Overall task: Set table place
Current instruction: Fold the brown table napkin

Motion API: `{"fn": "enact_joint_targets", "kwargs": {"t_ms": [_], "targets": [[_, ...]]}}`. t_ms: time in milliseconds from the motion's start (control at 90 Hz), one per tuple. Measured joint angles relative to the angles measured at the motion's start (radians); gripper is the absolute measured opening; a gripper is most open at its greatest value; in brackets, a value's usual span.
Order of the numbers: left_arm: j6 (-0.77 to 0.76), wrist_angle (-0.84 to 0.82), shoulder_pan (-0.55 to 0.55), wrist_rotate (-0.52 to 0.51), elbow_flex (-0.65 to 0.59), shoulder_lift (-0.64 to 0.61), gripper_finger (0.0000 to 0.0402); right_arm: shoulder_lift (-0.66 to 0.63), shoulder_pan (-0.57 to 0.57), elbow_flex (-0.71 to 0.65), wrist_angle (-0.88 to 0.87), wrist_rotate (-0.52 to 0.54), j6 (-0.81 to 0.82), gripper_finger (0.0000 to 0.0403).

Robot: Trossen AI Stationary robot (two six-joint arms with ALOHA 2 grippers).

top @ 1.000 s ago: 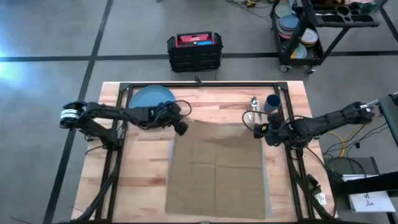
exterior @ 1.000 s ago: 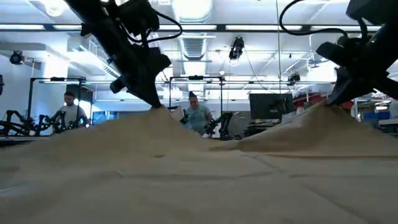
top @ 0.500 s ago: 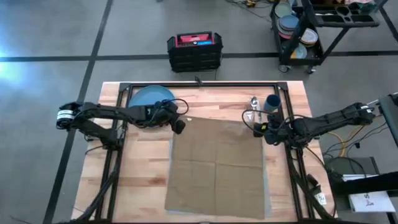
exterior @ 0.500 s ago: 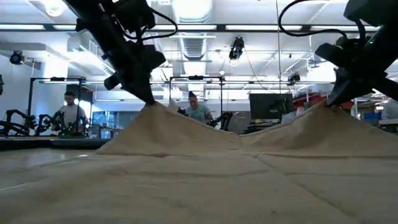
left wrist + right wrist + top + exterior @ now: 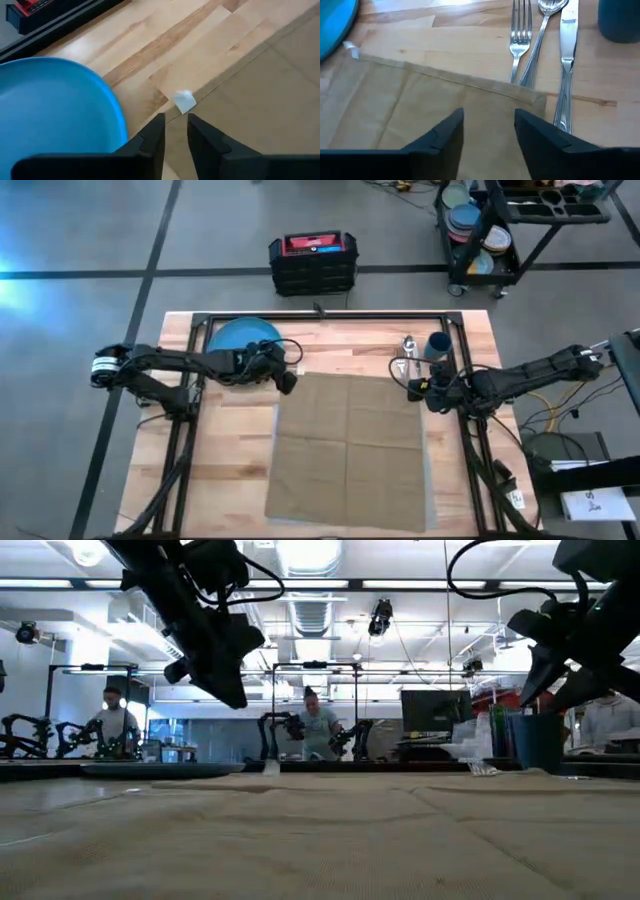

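I have the tan napkin (image 5: 350, 448) lying unfolded and flat in the middle of the counter (image 5: 230, 470), covering almost all of the grey placemat (image 5: 430, 480), of which only a thin edge shows along both the left and right sides. My left gripper (image 5: 287, 382) hovers just above the napkin's far left corner, the arm stretched low across the counter from the left edge; its fingers (image 5: 152, 137) stand slightly apart with nothing between them, and a small white tag (image 5: 184, 101) sits at that corner right ahead of them. My right gripper (image 5: 413, 389) hangs over the far right corner, the arm reaching in level from the right side; its fingers (image 5: 442, 132) are spread wide and hold nothing. In the low view both grippers are clear of the cloth, which lies level beneath them. The blue plate (image 5: 243, 338) rests on the counter just behind the left gripper. Past the right corner lie the fork (image 5: 519, 37), spoon (image 5: 542, 30) and knife (image 5: 565, 60) side by side, the napkin's edge overlapping the fork's and spoon's handles, with the dark-blue cup (image 5: 437, 345) next to them. Beyond the counter, a black case (image 5: 313, 262) stands on the floor and a black cart (image 5: 500, 225) carries stacked dishes.
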Motion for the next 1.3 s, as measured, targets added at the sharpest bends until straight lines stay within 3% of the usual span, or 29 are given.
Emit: {"fn": "enact_joint_targets", "kwargs": {"t_ms": [244, 389, 478, 567, 622, 722, 844, 1000, 1300], "targets": [[-0.001, 0.0, 0.0, 0.008, 0.0, 0.0, 0.0096, 0.0, 0.0, 0.0, 0.001, -0.011, -0.002, 0.0189], [-0.036, 0.008, -0.009, 0.146, 0.0, 0.0, 0.0097, 0.0, 0.0, 0.0, 0.017, -0.057, -0.039, 0.0179], [-0.063, 0.021, -0.044, 0.25, 0.0, 0.0, 0.0081, 0.003, 0.0, 0.0, 0.044, -0.112, -0.084, 0.0162], [-0.082, 0.031, -0.11, 0.298, 0.0, 0.0, 0.0037, 0.003, 0.0, 0.0, 0.051, -0.152, -0.111, 0.0121], [-0.104, 0.052, -0.163, 0.307, 0.0, 0.0, 0.0012, 0.003, 0.0, -0.002, 0.054, -0.157, -0.126, 0.008], [-0.155, 0.106, -0.262, 0.324, 0.0, 0.0, 0.0003, 0.003, 0.0, -0.006, 0.056, -0.158, -0.153, 0.0014], [-0.258, 0.168, -0.375, 0.292, 0.0, 0.014, 0.0001, 0.017, 0.0, -0.023, 0.06, -0.174, -0.153, 0.0008], [-0.376, 0.225, -0.487, 0.255, 0.001, 0.089, 0.0, 0.046, -0.007, -0.084, 0.129, -0.268, -0.186, 0.0001], [-0.535, 0.354, -0.578, 0.274, 0.028, 0.311, 0.0, 0.131, -0.007, -0.184, 0.396, -0.333, -0.188, 0.0]]}}
